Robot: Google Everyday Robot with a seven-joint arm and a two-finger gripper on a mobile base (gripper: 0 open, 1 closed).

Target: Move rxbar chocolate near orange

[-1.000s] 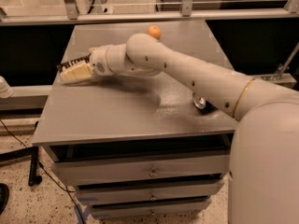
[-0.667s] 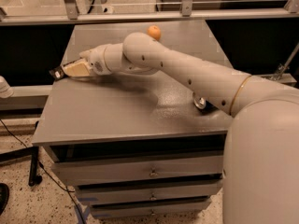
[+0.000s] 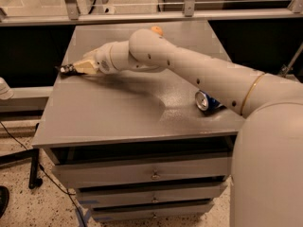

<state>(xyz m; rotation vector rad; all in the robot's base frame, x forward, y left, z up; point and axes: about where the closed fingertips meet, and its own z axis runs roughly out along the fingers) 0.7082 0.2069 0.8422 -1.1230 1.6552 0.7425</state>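
The rxbar chocolate point(image 3: 65, 69) shows as a small dark flat shape at the table's left edge, mostly hidden by the gripper. My gripper point(image 3: 75, 68) is low over the table at the far left, right at the bar's near end. The orange point(image 3: 156, 30) sits at the back middle of the table, partly hidden behind my arm. The arm stretches from the lower right across the table to the left edge.
A blue soda can point(image 3: 206, 101) lies on its side near the table's right front, close under my arm. The grey table point(image 3: 118, 117) has drawers below its front edge. A glass rail runs along the back.
My gripper has barely moved and is closing at the table's left edge, by the dark bar. The orange and the can have not moved.
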